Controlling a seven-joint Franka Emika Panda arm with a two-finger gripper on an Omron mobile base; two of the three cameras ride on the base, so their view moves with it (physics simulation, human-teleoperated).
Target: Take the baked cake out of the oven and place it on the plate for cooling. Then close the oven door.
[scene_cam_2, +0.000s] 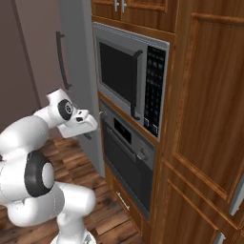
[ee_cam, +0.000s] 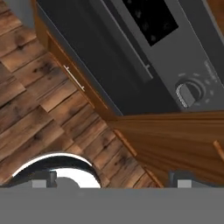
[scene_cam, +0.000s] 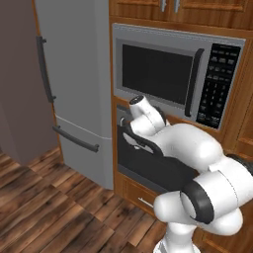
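The oven [scene_cam_2: 127, 159] sits built into the wooden wall under the silver microwave. Its oven door [scene_cam_2: 125, 171] stands shut and upright, with the grey bar handle [scene_cam_2: 121, 145] across its top. My gripper [scene_cam_2: 94, 122] hovers just left of the oven's control strip, apart from it. In the hand view the gripper [ee_cam: 113, 180] is open wide, nothing between its fingertips [ee_cam: 43, 178]. That view looks along the oven door [ee_cam: 109, 65], its handle [ee_cam: 131, 48] and one round knob [ee_cam: 187, 92]. The arm covers part of the oven door [scene_cam: 143, 165]. Cake and plate are out of view.
The microwave [scene_cam: 173, 74] hangs directly above the oven. A grey fridge [scene_cam: 74, 89] stands to the left. Under the oven is a wooden drawer [ee_cam: 70, 72] with a thin metal pull. Tall wooden cabinets [scene_cam_2: 205, 119] fill the right. Wood floor [scene_cam: 49, 197] lies open at the left.
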